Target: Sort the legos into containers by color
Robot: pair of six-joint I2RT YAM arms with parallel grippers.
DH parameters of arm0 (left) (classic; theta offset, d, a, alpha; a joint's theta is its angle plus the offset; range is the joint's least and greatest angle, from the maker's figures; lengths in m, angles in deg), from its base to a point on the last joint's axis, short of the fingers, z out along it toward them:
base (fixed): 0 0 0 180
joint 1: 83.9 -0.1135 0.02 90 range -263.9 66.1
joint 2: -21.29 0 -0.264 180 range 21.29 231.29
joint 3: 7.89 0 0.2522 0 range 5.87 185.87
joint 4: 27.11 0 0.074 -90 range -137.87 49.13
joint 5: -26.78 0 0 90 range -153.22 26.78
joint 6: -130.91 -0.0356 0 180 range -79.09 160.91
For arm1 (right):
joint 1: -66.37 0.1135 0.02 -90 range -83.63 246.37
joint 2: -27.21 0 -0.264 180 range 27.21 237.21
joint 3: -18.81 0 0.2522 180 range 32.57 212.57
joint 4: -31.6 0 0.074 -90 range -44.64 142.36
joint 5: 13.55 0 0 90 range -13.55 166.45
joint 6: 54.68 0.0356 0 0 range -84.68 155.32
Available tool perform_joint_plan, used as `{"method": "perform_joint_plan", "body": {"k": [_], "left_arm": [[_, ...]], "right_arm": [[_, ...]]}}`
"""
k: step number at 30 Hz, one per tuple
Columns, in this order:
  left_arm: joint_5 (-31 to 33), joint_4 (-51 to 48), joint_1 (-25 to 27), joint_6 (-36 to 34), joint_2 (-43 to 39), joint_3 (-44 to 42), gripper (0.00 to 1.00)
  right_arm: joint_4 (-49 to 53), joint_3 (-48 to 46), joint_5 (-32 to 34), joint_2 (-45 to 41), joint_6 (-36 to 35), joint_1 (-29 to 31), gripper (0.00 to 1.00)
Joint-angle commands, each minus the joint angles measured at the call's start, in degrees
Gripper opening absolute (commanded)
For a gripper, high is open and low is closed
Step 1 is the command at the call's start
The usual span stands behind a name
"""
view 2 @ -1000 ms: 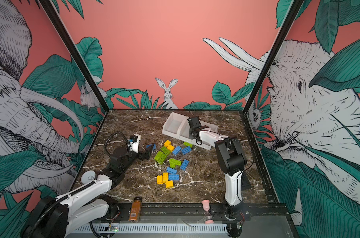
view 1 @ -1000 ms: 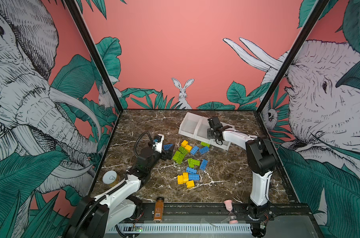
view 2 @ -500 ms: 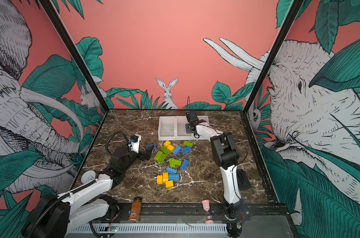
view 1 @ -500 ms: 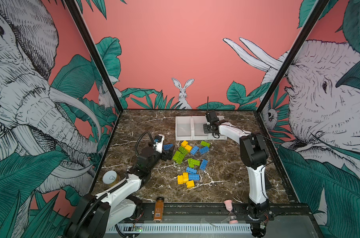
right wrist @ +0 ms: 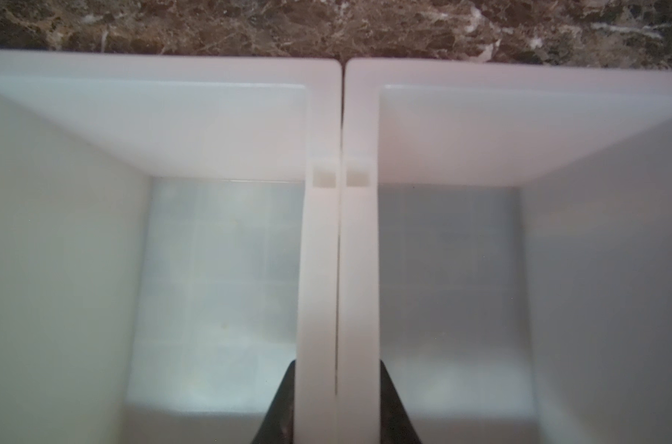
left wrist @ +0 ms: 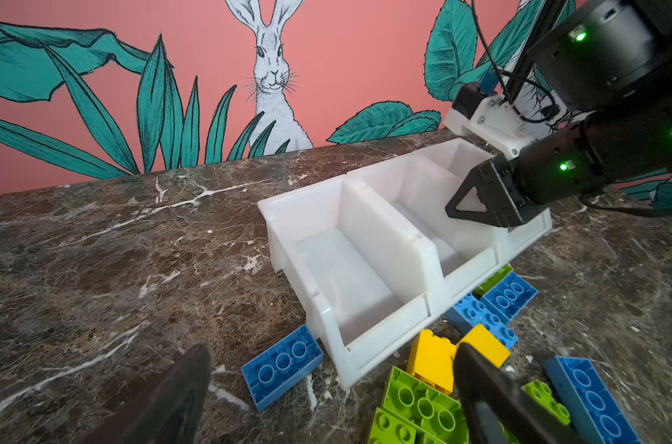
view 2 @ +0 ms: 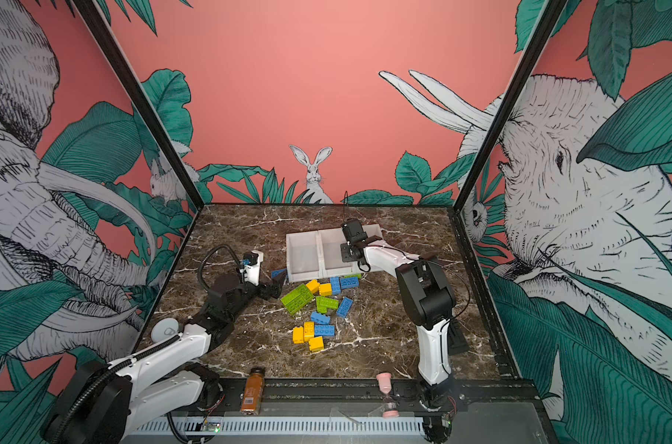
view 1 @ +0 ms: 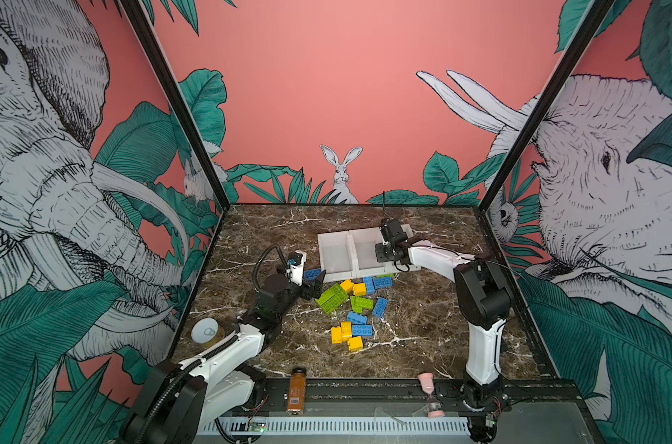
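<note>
Right wrist view: the right gripper [right wrist: 336, 399] is clamped on the joined walls of two containers [right wrist: 227, 127], lower centre, presumably to position the row. The left gripper [left wrist: 328, 369] is held open beside the legos [view 1: 359, 303], which are heaped mid-frame below the empty containers in a top view.

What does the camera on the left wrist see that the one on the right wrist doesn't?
Only the left wrist view shows the legos, blue, yellow and green, loose on the table in front of the containers, the rabbit mural, and the right arm reaching over the bins. Only the right wrist view shows, close up, the right fingers pinching the doubled wall between two bins. Both show the white containers, empty where visible, and the marble table.
</note>
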Motion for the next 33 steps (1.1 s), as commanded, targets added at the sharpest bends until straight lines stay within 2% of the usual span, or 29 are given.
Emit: {"method": "perform_joint_plan", "body": {"k": [1, 3, 11, 13, 14, 16, 19, 22, 26, 31, 33], "left_arm": [[0.4, -0.7, 0.0, 0.9, 0.2, 0.3, 0.99], [0.2, -0.6, 0.0, 1.1, 0.3, 0.4, 0.99], [0.9, -1.0, 0.0, 0.4, -0.8, 0.1, 0.99], [1.3, -1.0, 0.0, 0.2, -1.2, -0.1, 0.99], [1.5, -1.1, 0.0, 0.0, -1.4, -0.2, 0.99], [1.7, -1.2, 0.0, 0.0, -1.6, -0.3, 0.99], [2.1, -1.3, 0.0, 0.0, -1.7, -0.2, 0.99], [2.5, -1.5, 0.0, 0.0, -2.0, -0.3, 0.99], [2.6, -1.3, 0.1, 0.0, -3.0, -0.6, 0.99], [3.2, -1.0, 0.0, -0.1, -3.9, -1.2, 0.99], [3.3, -0.9, 0.0, 0.0, -3.8, -1.3, 0.99]], "right_arm": [[3.0, 1.0, 4.9, 0.3, 0.2, 0.3, 0.21], [4.5, 3.9, 6.5, 2.2, -0.2, 0.4, 0.21], [6.4, 14.1, 5.9, 9.6, 1.4, -1.0, 0.21], [6.6, 14.8, 5.8, 10.0, 1.5, -1.0, 0.25], [6.6, 14.8, 5.6, 9.8, 1.6, -0.9, 0.3], [5.7, 13.5, 5.5, 8.6, 1.6, -1.0, 0.39], [5.1, 10.9, 6.0, 4.9, 1.1, -1.0, 0.59], [3.5, 5.6, 5.5, -2.1, 1.2, -0.8, 0.7], [4.3, -2.4, 5.1, -11.8, 2.0, 0.1, 0.79], [3.6, -15.0, -0.3, -19.6, 7.7, 1.8, 0.82], [3.1, -17.9, -0.4, -20.8, 8.7, 3.2, 0.83]]}}
